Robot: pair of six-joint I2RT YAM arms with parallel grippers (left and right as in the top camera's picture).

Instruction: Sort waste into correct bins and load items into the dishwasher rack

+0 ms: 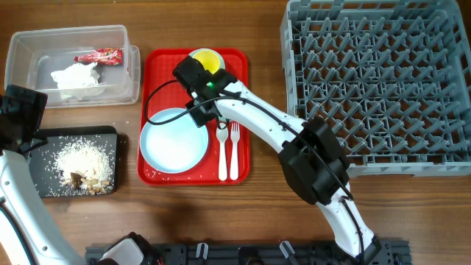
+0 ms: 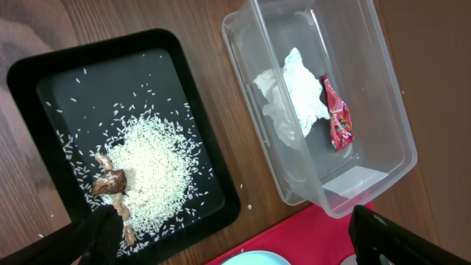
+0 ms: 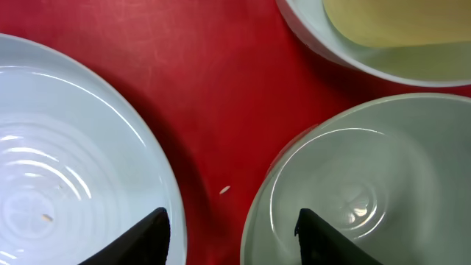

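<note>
Our left gripper [image 2: 232, 221] hangs wide open above the black tray [image 2: 29, 81] of rice and the tub [image 2: 383, 88] holding the napkin [image 2: 294, 92] and wrapper [image 2: 337, 118]. Our right gripper [image 3: 229, 221], about half open, hovers low over the red tray [image 3: 206, 88], between the plate [image 3: 66, 162] and the green bowl [image 3: 368, 184]. We judge it should shift right to straddle the bowl's rim, minding the plate and the cup [image 3: 397, 22] close by. The rack [image 1: 375, 81] stands far right.

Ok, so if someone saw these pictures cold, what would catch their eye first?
Probably the bright red serving tray mid-table, with the right end effector open over it between the pale-blue plate and a mint-green bowl. Next, the big grey dishwasher rack filling the right side, nothing visibly loaded. On the left, white rice stands out against the black tray.
</note>
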